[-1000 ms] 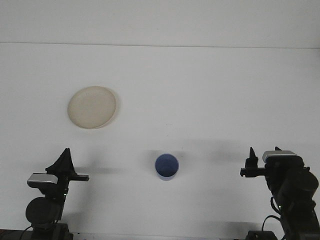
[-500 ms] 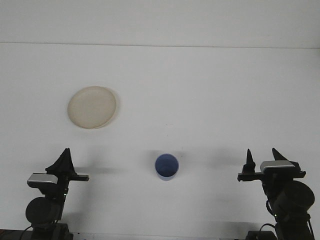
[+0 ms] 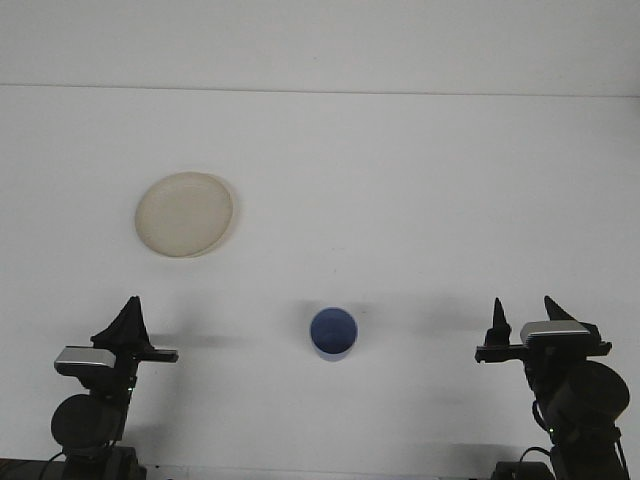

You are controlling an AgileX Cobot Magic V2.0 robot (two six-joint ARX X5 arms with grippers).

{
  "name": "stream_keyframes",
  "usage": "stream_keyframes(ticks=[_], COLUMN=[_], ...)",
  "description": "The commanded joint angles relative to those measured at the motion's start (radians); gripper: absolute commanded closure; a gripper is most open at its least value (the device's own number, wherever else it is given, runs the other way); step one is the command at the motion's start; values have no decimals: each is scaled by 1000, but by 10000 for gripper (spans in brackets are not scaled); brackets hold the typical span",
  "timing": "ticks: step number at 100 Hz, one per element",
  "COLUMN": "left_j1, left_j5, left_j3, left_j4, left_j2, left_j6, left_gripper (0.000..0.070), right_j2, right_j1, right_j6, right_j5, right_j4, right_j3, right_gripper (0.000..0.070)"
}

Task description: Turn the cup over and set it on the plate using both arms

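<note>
A small blue cup stands on the white table, near the front and a little right of centre. I look down on its round top and cannot tell whether that is its mouth or its base. A cream plate lies flat at the back left. My left gripper is at the front left, well left of the cup, its fingers together in a single point. My right gripper is at the front right, open, with two separate fingertips and nothing between them.
The table's far edge meets a pale wall along the top of the view. Both arm bases sit at the front corners, the left arm and the right arm.
Earlier the right arm's wrist was turned and bulkier; it has since swung so its gripper faces forward with fingers spread. Cup, plate and left arm have not moved.
</note>
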Motion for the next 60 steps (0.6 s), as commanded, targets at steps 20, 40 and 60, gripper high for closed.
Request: stream_keyframes(ticks=[20,40,60], left_j1=[-2,-2,-2], left_j5=[5,6,123], left_j3=[35,240,546], left_j4=[-38,-260,-545], left_j2=[-1,46,248], left_j6=[-59,-131,-135], left_gripper=[689,689,689], right_j2=[3,3,3], right_j1=[1,1,1], right_j6=[-8,-8,-8], right_j5=[1,1,1], right_j4=[14,14,14], right_j3=[8,8,8], right_gripper=[185,185,185])
